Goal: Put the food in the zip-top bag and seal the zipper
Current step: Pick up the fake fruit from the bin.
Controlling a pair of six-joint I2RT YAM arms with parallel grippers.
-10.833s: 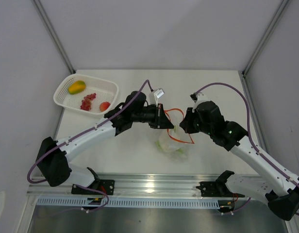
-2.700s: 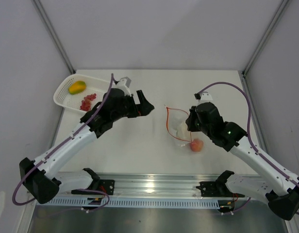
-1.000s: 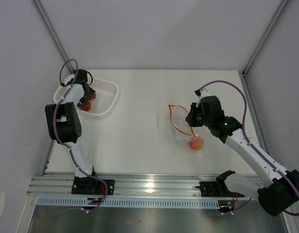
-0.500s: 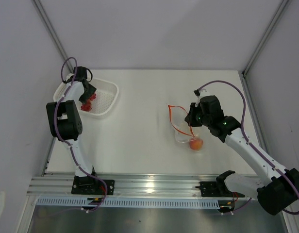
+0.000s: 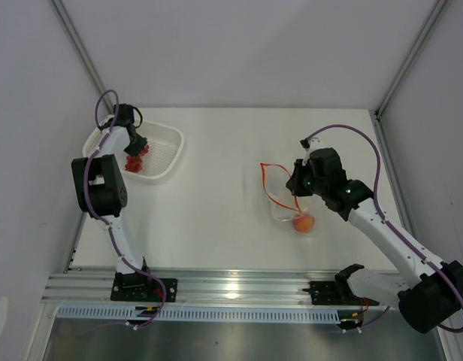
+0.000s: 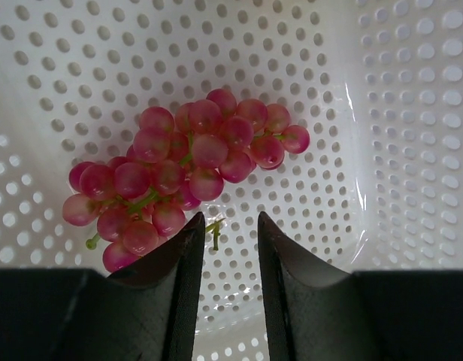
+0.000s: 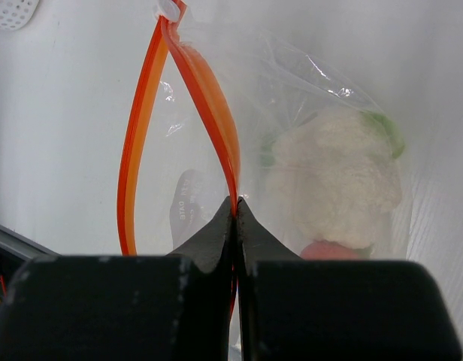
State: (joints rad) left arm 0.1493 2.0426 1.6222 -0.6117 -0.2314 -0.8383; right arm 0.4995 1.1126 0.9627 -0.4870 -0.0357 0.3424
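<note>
**Grapes Ahead of the Fingers, Bag Held by Its Strip**

The left end effector (image 6: 230, 218) hangs low inside the white perforated plastic basket (image 6: 382, 113). Its two dark fingers stand a little apart, not closed on anything. The glossy red grape bunch (image 6: 186, 169) lies on the basket floor just ahead of the fingertips. The bunch's lower grapes press against the outer side of the left-hand finger, and a short green stem sits in the gap between the tips.

Across the white desk (image 5: 216, 203), the right end effector (image 7: 235, 201) is pinched tight on the thin red-orange zipper strip (image 7: 209, 98) of the small clear crinkly zip-top bag (image 7: 314, 68). From the pinch point the strip runs straight ahead, and its two sides bow apart to the left, leaving the mouth gaping.

Inside the bag, just ahead and to the right of the closed fingers, rests a white-and-green toy vegetable (image 7: 333, 177). A red-orange round fruit (image 7: 329, 250) shows under it, close against the right-hand finger. The overhead view shows that fruit at the bag's bottom end, on the side of the end effector nearer the arm bases.
</note>
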